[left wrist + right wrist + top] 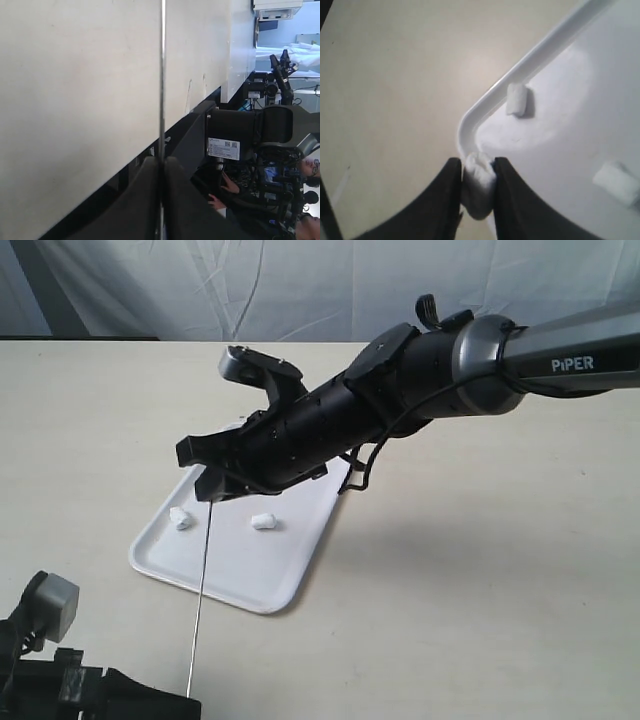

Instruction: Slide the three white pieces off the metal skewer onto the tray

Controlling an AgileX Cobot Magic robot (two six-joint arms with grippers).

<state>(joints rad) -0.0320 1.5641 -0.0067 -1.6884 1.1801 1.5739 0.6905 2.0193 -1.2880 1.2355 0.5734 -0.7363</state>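
The white tray lies on the table. Two loose white pieces rest on it; the right wrist view shows them as one piece near the rim and another piece further in. My right gripper hangs over the tray's left corner, shut on the third white piece. The thin metal skewer runs from that gripper down to my left gripper, which is shut on its lower end. The skewer's tip is hidden inside the right gripper.
The beige table stretches to the right of the tray. My right arm reaches across above the tray's far half. A grey cloth backdrop hangs behind the table.
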